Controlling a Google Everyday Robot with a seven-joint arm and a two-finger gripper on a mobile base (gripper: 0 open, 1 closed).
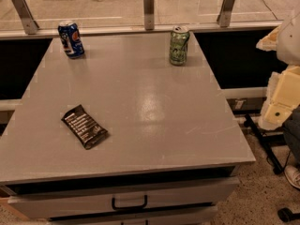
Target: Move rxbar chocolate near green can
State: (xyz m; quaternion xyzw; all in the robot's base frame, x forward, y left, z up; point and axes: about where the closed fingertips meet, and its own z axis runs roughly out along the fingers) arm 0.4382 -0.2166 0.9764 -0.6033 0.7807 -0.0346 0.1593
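The rxbar chocolate [85, 126] is a flat dark wrapper with rows of white text. It lies at an angle on the grey table [140, 102], at the front left. The green can [179, 45] stands upright at the far right of the table top, well apart from the bar. My gripper [280, 95] shows as cream-coloured parts at the right edge of the view. It is off the table, beyond its right side, far from both the bar and the can, and it holds nothing that I can see.
A blue can [71, 39] with a red-white logo stands at the far left corner. A glass rail with metal posts [148, 3] runs behind the table. Drawers with a black handle [129, 202] are below the front edge. A shoe [293, 175] is on the floor at right.
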